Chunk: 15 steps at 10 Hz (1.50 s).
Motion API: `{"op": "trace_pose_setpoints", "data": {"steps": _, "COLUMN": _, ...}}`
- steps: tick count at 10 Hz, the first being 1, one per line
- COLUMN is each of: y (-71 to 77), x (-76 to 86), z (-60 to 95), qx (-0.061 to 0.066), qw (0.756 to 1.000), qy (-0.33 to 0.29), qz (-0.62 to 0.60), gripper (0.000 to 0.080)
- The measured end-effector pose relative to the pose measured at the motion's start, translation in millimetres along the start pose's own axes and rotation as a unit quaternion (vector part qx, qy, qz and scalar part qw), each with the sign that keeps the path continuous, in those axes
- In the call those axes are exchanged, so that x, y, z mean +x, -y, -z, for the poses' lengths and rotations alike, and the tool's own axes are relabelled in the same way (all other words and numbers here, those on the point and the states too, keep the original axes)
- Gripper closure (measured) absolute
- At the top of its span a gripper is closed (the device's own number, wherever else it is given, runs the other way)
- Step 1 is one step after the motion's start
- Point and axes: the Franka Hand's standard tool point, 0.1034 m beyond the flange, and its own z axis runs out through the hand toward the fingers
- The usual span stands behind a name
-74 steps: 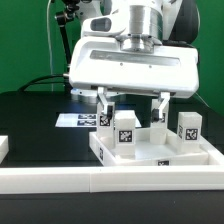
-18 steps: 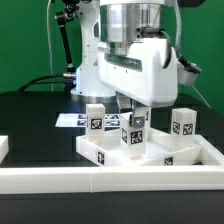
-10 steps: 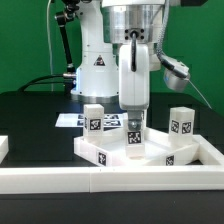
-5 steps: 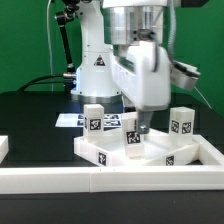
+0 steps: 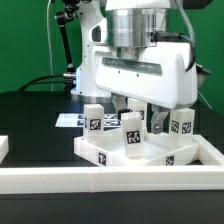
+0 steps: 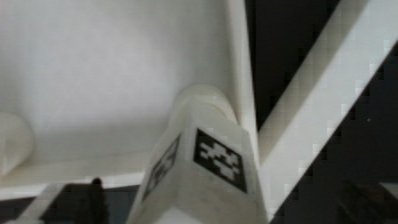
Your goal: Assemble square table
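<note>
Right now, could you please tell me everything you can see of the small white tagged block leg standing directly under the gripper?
The small white block leg looks like smooth plastic, with a black-and-white tag on the face towards the exterior camera. It stands upright on the white square tray-like tabletop, at one of its corners. The wrist view shows its rounded base and a tagged side. The open gripper straddles it from above; neither finger visibly touches it. Its underside is hidden.

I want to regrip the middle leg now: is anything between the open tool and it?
Nothing visible. The tool hangs open directly above the middle leg, which stands upright on the tabletop. The other legs stand off to either side, not between.
</note>
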Motion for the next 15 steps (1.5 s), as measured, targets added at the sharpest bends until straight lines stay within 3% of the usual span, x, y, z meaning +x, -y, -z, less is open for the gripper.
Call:
{"op": "trace_pose_setpoints", "data": {"steps": 4, "y": 1.6, "x": -1.8, "z": -2.2, "qx": 0.005, "qw": 0.986, "qy": -0.008, "qz": 0.164, "gripper": 0.0151}}
{"op": "trace_pose_setpoints", "data": {"steps": 11, "y": -1.5, "x": 3.3, "z": -2.2, "qx": 0.002, "qw": 0.922, "qy": -0.010, "qz": 0.388, "gripper": 0.0151}}
{"op": "trace_pose_setpoints", "data": {"steps": 13, "y": -1.7, "x": 5.0, "z": -1.5, "qx": 0.002, "qw": 0.916, "qy": -0.011, "qz": 0.401, "gripper": 0.0151}}
{"op": "trace_pose_setpoints", "data": {"steps": 14, "y": -1.7, "x": 5.3, "z": -1.4, "qx": 0.002, "qw": 0.916, "qy": -0.011, "qz": 0.400, "gripper": 0.0241}}
{"op": "trace_pose_setpoints", "data": {"steps": 15, "y": -1.8, "x": 5.3, "z": -1.6, "qx": 0.002, "qw": 0.916, "qy": -0.011, "qz": 0.400, "gripper": 0.0424}}
